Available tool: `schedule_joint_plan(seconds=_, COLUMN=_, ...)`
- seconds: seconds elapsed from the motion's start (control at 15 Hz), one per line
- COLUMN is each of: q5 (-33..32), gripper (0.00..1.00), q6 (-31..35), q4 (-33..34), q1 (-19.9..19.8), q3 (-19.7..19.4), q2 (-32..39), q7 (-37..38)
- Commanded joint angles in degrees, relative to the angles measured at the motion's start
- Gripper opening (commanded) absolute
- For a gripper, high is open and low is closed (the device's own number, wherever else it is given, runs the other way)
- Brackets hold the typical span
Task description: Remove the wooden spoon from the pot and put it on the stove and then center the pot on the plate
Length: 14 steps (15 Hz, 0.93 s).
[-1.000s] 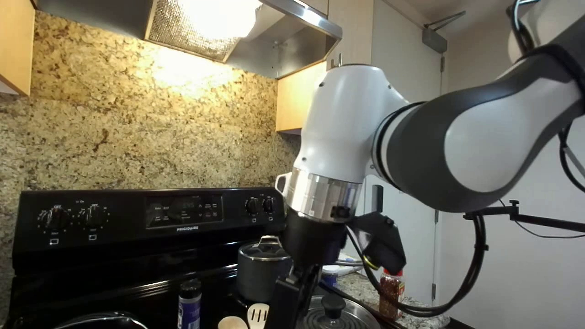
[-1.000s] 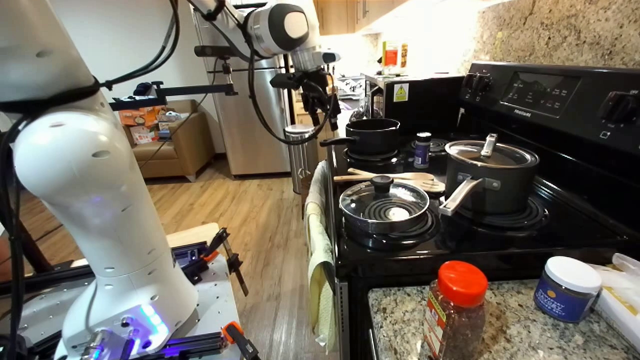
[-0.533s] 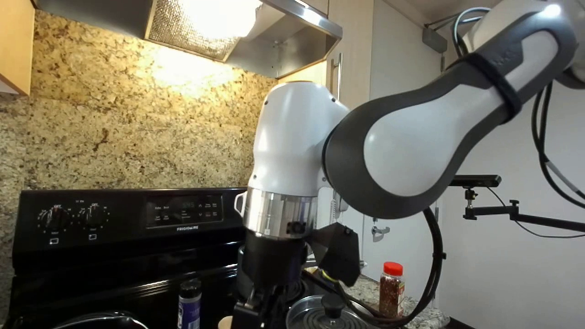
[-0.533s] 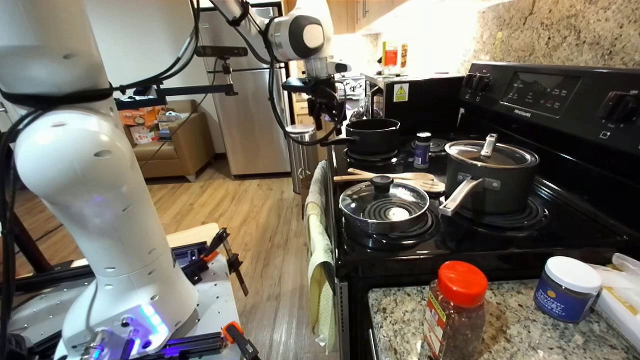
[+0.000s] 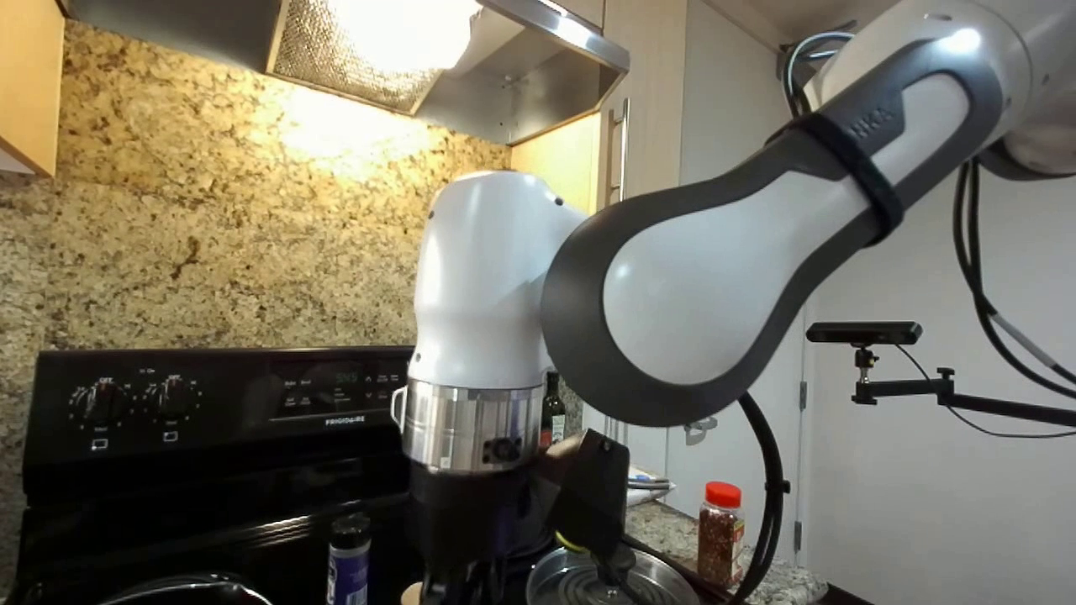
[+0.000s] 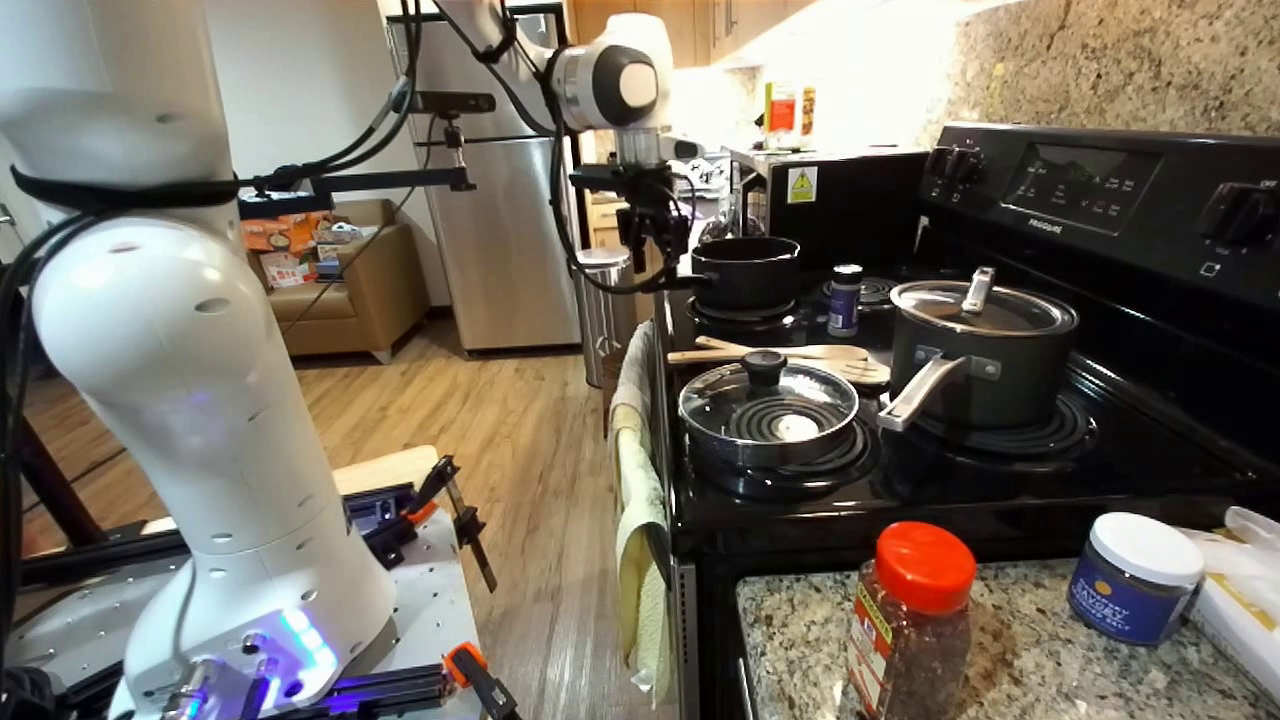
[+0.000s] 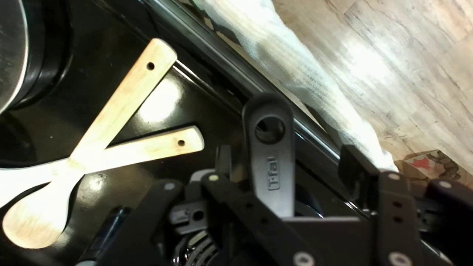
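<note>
Gaping wide, empty end effector (image 7: pixel 290 160) by pot handle (image 7: pixel 272 162) | wooden spoon (image 7: pixel 93 141) on stove (image 6: pixel 985 485), done! | pot (image 6: pixel 748 275) apparently awaits centering

The tan wooden spoon (image 7: pixel 98 136) lies on the black stove (image 6: pixel 960 485).

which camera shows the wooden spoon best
The wrist view: the spoon lies there whole, handle to bowl, large and uncovered. In an exterior view the spoon is small, seen at a low slant; in an exterior view only a bit of its bowl shows at the bottom edge.
</note>
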Motion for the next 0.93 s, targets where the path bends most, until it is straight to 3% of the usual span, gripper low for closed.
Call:
schedule_joint_plan(seconds=0.0, q5=0.03, gripper=0.47, q6=-2.36, q4=2.13, q1=0.51, q3=-0.44, q2=1.31, q7=-0.1)
schedule_joint_plan(seconds=0.33, q5=0.06, gripper=0.13, q6=-2.12, q4=1.72, q1=0.4, q3=-0.76, q2=1.34, q7=-0.24)
schedule_joint_plan(seconds=0.87, q5=-0.25, gripper=0.14, q6=-2.96, q4=0.98, q1=0.3, q3=-0.94, q2=-0.18, q7=-0.43)
